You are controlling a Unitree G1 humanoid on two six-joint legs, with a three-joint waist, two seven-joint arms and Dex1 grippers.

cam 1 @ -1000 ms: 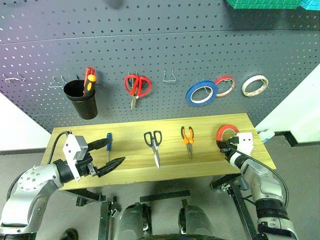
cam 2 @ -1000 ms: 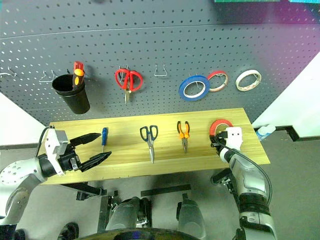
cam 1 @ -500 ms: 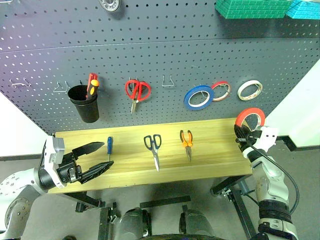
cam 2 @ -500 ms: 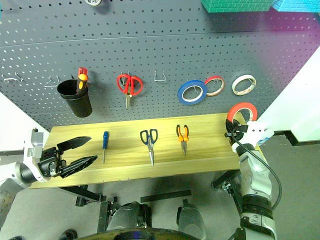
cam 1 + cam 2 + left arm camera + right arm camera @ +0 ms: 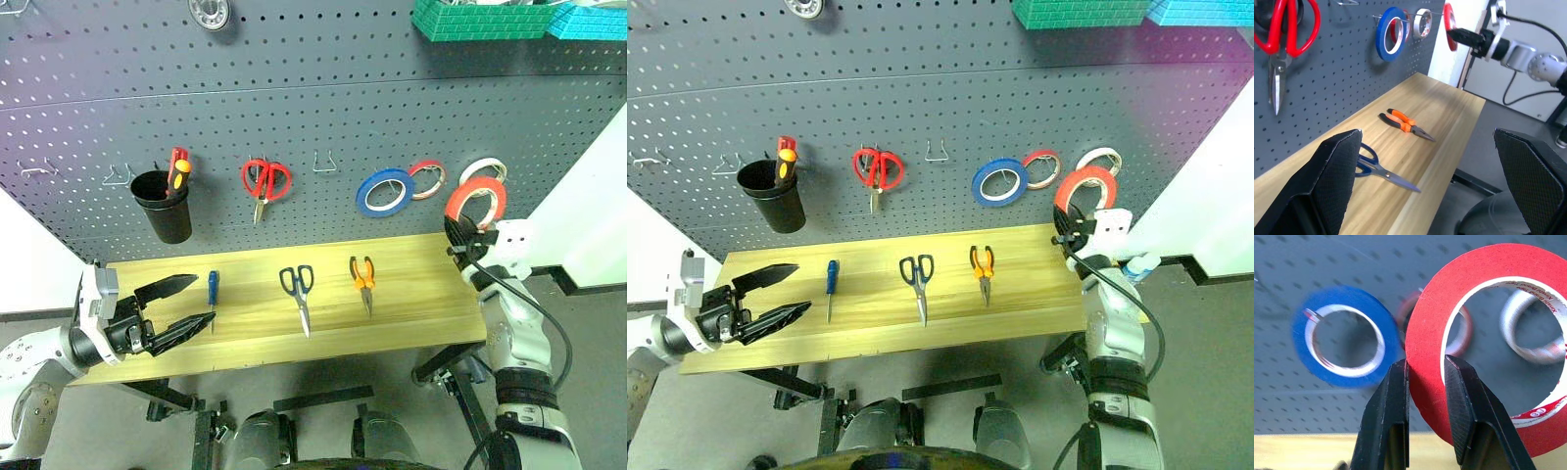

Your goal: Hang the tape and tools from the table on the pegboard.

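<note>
Our right hand (image 5: pixel 460 238) is clamped on the rim of the orange-red tape (image 5: pixel 475 203), holding it upright in the air before the pegboard (image 5: pixel 294 108), near the white tape ring (image 5: pixel 483 168). Our left hand (image 5: pixel 186 305) hangs with fingers wide apart over the bench (image 5: pixel 411 313), beside the blue-handled screwdriver (image 5: pixel 212 290).
</note>
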